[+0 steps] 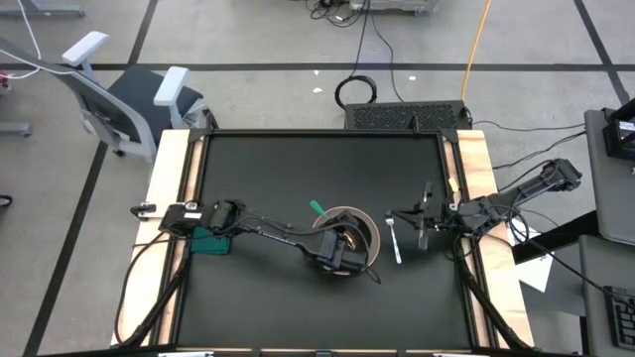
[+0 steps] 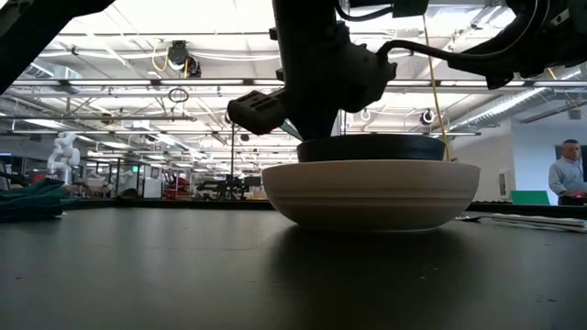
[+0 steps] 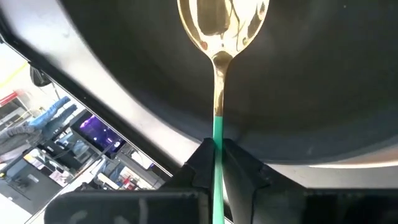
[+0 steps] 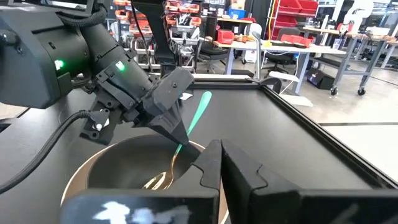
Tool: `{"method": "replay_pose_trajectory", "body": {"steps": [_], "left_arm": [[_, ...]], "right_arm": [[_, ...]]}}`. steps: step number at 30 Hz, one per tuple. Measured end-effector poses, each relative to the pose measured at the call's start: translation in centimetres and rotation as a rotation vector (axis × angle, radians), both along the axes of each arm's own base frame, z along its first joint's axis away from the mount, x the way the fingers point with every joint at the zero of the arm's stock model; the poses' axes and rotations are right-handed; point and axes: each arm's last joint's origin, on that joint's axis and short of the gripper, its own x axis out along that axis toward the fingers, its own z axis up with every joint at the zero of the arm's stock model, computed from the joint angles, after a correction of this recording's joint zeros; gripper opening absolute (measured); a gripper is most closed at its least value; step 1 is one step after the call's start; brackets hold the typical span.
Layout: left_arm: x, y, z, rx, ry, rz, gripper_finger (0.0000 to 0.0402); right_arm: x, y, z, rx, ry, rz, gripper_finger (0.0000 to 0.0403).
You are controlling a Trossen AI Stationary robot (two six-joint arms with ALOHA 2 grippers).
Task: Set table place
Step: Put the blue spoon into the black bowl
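Observation:
A pinkish-beige plate (image 1: 369, 226) stands on the black table (image 1: 298, 169) near its middle, with a black bowl (image 2: 371, 147) resting in it. My left gripper (image 1: 335, 250) hovers over the bowl, shut on a spoon with a gold bowl (image 3: 222, 22) and a green handle (image 1: 317, 208). The spoon's gold end reaches down inside the black bowl (image 4: 124, 165). A silver fork (image 1: 395, 243) lies flat on the table right of the plate. My right gripper (image 1: 409, 216) hangs just beyond the fork, shut and empty. My left gripper pinches the spoon's green handle (image 3: 217, 134) between its two fingers, partway along, so the handle's free end (image 4: 203, 101) sticks out behind the fingers. The fingers (image 4: 177, 127) slant down from above. The spoon is tilted, gold end lowest, inside the black bowl.
A folded green cloth (image 1: 208, 241) lies near the table's left edge under the left arm; it also shows in the low view (image 2: 32, 197). Pale wooden strips (image 1: 171, 198) run along both short sides. A person (image 2: 569, 174) stands in the room beyond.

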Motion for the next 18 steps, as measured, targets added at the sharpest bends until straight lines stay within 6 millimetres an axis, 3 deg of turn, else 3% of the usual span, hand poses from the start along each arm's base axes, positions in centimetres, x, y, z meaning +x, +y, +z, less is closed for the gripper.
{"method": "replay_pose_trajectory", "body": {"steps": [4, 12, 18], "left_arm": [[0.07, 0.07, -0.03, -0.024, -0.001, 0.002, 0.0031], [0.15, -0.03, -0.10, -0.061, 0.006, -0.007, 0.0006], [0.15, -0.03, -0.09, -0.063, 0.004, -0.005, 0.0031]], "right_arm": [[0.00, 0.00, 0.00, 0.000, 0.000, 0.000, 0.0000], [0.00, 0.00, 0.00, 0.007, -0.001, -0.001, 0.0000], [0.00, 0.00, 0.00, 0.007, -0.001, -0.001, 0.0000]]}}
